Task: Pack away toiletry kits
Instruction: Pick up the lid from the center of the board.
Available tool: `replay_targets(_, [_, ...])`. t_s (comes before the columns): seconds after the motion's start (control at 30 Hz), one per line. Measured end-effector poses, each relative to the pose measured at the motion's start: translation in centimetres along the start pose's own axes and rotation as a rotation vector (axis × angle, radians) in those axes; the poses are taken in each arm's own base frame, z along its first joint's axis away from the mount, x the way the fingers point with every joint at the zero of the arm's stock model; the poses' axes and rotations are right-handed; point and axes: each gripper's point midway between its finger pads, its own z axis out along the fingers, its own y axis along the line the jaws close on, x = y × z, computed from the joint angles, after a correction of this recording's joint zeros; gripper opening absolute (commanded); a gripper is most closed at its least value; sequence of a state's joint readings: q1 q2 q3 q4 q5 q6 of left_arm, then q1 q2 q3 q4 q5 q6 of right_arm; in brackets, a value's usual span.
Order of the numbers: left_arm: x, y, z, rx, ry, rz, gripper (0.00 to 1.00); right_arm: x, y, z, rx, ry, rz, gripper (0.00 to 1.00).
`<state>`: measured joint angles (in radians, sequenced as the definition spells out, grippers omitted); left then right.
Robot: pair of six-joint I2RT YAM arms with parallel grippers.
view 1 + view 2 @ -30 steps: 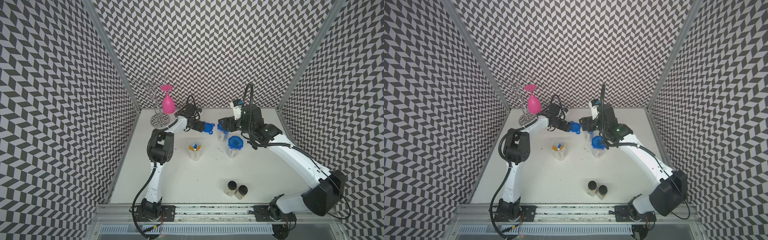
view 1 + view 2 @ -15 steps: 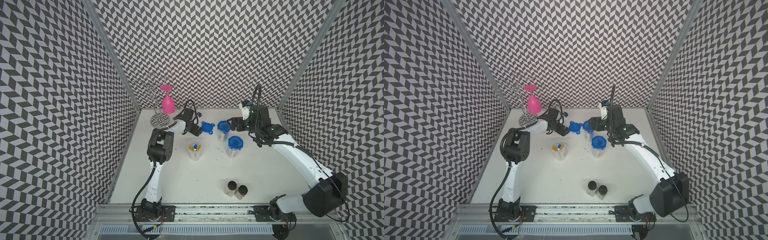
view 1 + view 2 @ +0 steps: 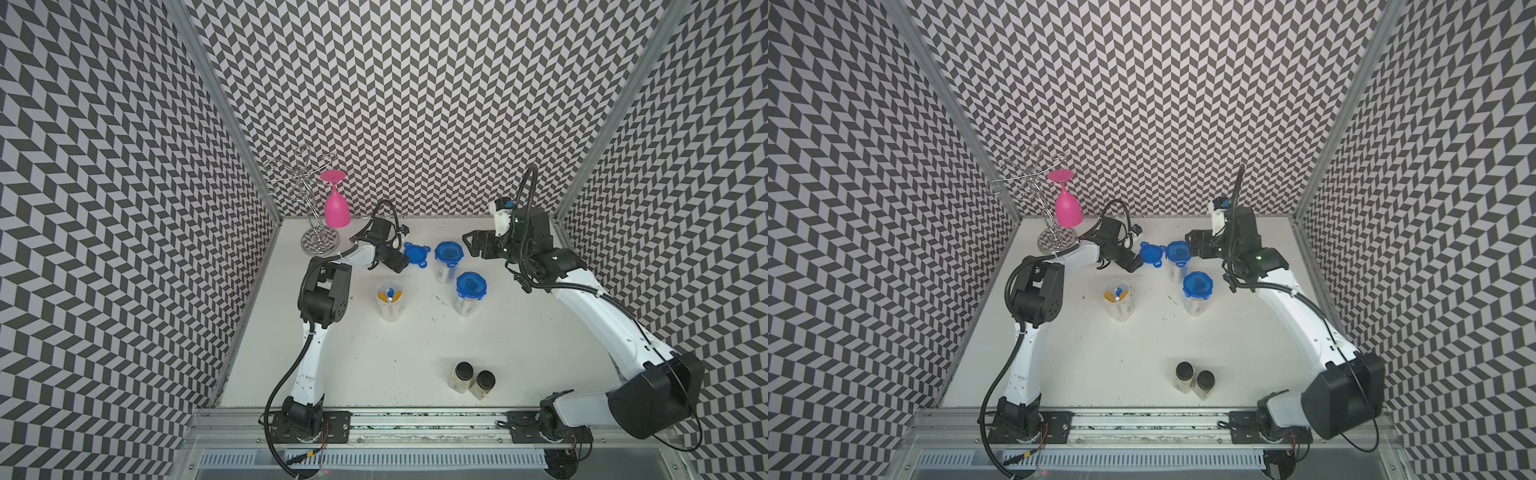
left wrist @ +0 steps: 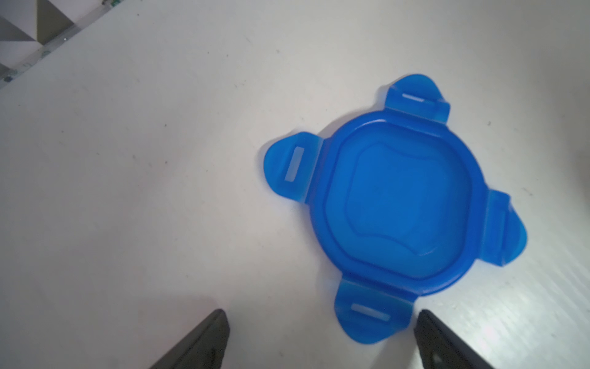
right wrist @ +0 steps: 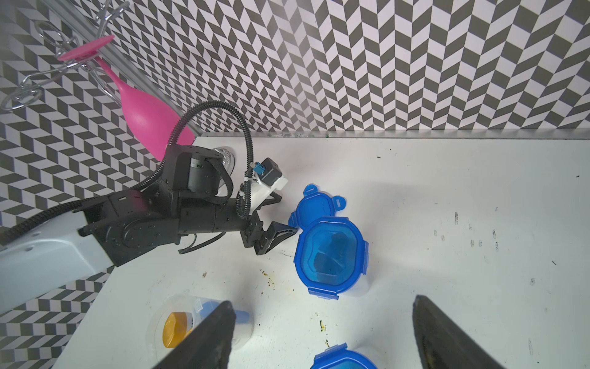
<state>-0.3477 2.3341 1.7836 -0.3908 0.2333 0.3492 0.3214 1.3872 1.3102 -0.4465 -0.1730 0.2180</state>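
Observation:
A loose blue four-tab lid [image 3: 415, 254] [image 3: 1151, 253] [image 4: 399, 207] lies flat on the white table. My left gripper [image 3: 397, 262] [image 4: 321, 319] stands open just short of it, with one tab reaching between the fingertips. Two clear tubs carry blue lids, one at the back [image 3: 448, 255] [image 5: 332, 255] and one nearer [image 3: 471, 291]. The open tub [image 3: 389, 300] [image 5: 191, 322] holds a gold-capped bottle and blue items. My right gripper [image 3: 469, 245] [image 5: 324, 303] hangs open and empty, to the right of the back tub.
Two black-capped jars [image 3: 471, 378] stand near the front edge. A pink wine glass [image 3: 336, 208] hangs upside down on a wire rack [image 3: 318, 241] in the back left corner. Patterned walls close in three sides.
My left gripper has come down just short of the loose lid, which still lies on the table. My right gripper has pulled away to the right of the back tub.

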Motion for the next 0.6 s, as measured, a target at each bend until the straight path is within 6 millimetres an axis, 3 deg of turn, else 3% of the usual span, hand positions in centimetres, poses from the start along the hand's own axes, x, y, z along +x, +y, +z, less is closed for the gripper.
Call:
replay_targets(0.2, [-0.8,-0.4,0.6,0.005,-0.011,0.011,0.86,-0.1,-0.2,0.0,0.002,-0.001,0.01,0.85])
replay_targets(0.43, [-1.6,-0.5,1.2,0.006,-0.021,0.02,0.69,-0.2,-0.6,-0.1,0.011,-0.006,0.018,0.85])
replay_targets(0.6, [-1.7,-1.1,1.3,0.012,-0.017,0.026,0.64,-0.3,-1.0,-0.2,0.021,-0.006,0.021,0.85])
